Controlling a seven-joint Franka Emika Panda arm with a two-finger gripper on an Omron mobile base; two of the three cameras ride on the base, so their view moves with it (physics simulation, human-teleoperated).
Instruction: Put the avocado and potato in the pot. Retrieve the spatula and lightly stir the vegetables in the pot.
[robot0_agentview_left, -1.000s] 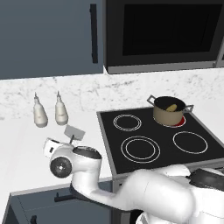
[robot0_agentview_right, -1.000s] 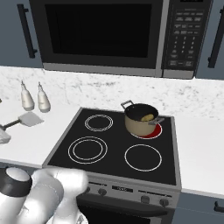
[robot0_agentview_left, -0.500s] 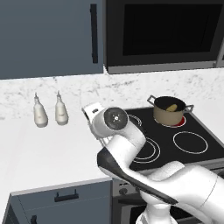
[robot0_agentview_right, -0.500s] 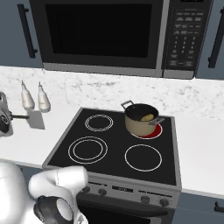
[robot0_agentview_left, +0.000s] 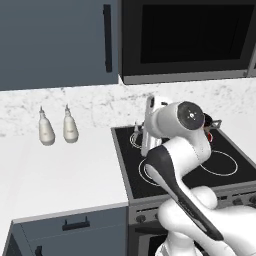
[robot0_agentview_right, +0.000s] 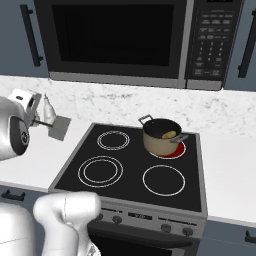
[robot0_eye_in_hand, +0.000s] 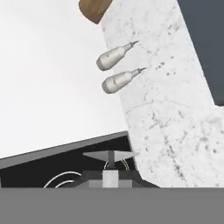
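The gripper (robot0_agentview_right: 44, 121) grips the spatula (robot0_agentview_right: 58, 127) by its handle, carrying it. The pot (robot0_agentview_right: 161, 137), holding the potato (robot0_agentview_right: 169, 134), sits well off beyond the blade; next, swing across and lower in.

The stove (robot0_agentview_right: 135, 170) is set into the counter (robot0_agentview_left: 55, 175), below the microwave (robot0_agentview_right: 120, 40). The pot (robot0_agentview_right: 161, 136) stands on the rear right burner (robot0_agentview_right: 170, 148), with the potato (robot0_agentview_right: 169, 134) inside it. Two bottles (robot0_agentview_left: 56, 127) stand side by side on the counter left of the stove, near the backsplash (robot0_agentview_left: 90, 102). The spatula (robot0_agentview_right: 57, 127) is held above the counter at the stove's rear left corner, its handle running left into the gripper (robot0_agentview_right: 36, 121). A cabinet (robot0_agentview_left: 55, 40) hangs above the bottles.
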